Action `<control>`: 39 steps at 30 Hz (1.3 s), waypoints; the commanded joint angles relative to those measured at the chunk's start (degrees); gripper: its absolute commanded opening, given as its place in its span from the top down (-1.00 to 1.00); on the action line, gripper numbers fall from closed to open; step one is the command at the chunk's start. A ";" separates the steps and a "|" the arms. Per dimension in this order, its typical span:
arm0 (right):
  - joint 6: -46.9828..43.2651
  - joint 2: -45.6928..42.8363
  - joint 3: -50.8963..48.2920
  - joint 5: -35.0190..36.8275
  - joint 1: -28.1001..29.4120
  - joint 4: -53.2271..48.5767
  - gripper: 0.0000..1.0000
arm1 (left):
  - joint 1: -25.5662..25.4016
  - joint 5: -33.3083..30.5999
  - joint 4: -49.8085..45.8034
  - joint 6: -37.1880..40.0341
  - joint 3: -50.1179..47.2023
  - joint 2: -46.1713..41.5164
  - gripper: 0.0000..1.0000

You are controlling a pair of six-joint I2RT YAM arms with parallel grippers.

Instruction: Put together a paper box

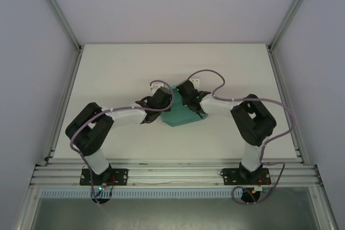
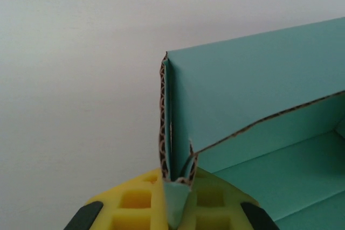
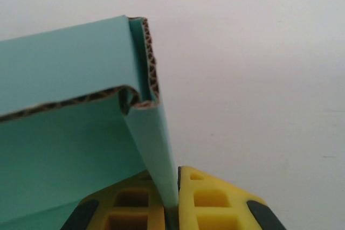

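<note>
- Worktop: a white surface walled on three sides, with aluminium rails along its near edge, where both arm bases are bolted.
- Left arm and right arm: we see them reach inward from the near corners and meet close to the middle of the worktop, a little toward its far edge. Grey-purple cables loop over the right arm.
- Paper box: teal corrugated card, lying on the worktop at that meeting point, with its open side up and its walls standing. Inside, the left wrist view shows teal floor and wall card. Its visible near side runs aslant to the worktop's near edge. The two wrists cover its far part from above, so we cannot fix the long axis.
- Left gripper: closed on the paper box, its yellow pads pinching a folded wall end at one upright corner.
- Right gripper: closed on the paper box, its yellow pads clamping the upper edge of a wall panel beside a doubled-over corner.
</note>
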 commanded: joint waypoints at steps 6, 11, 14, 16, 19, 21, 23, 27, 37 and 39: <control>13.42 2.56 -0.94 20.34 -2.39 -7.33 1.00 | 0.14 -1.20 -5.20 -2.62 -0.11 1.00 1.00; 7.03 1.85 -6.37 19.78 -2.17 8.59 1.00 | 0.12 -1.04 -5.30 -2.80 0.19 1.05 1.00; 0.12 -1.20 -11.70 10.93 -2.21 19.81 0.79 | 0.07 -0.97 -5.49 -2.39 0.37 1.14 1.00; -2.93 -3.70 -15.57 4.95 -2.24 26.04 0.70 | 0.05 -0.99 -5.51 -2.11 0.45 1.30 1.00; -5.91 -7.04 -18.42 -1.67 -2.88 29.13 0.56 | 0.05 -0.85 -5.49 -1.50 0.87 1.56 1.00; -7.03 -8.75 -19.43 -2.88 -3.08 29.73 0.41 | 0.05 -0.61 -5.53 -1.19 1.10 1.80 1.00; -8.42 -10.15 -20.82 -4.67 -3.43 31.36 0.32 | 0.05 -0.63 -5.50 -1.03 1.11 1.82 1.00; -8.63 -11.65 -22.05 -9.89 -5.12 32.81 0.30 | 0.03 -0.27 -5.54 -0.37 0.94 1.71 1.00; -12.36 -11.83 -20.11 -21.48 -7.35 29.53 0.12 | -0.04 0.02 -5.93 0.07 1.83 2.34 1.00; -12.15 -11.57 -19.50 -19.74 -7.39 28.03 0.28 | -0.04 -0.13 -6.15 -0.04 2.11 2.44 1.00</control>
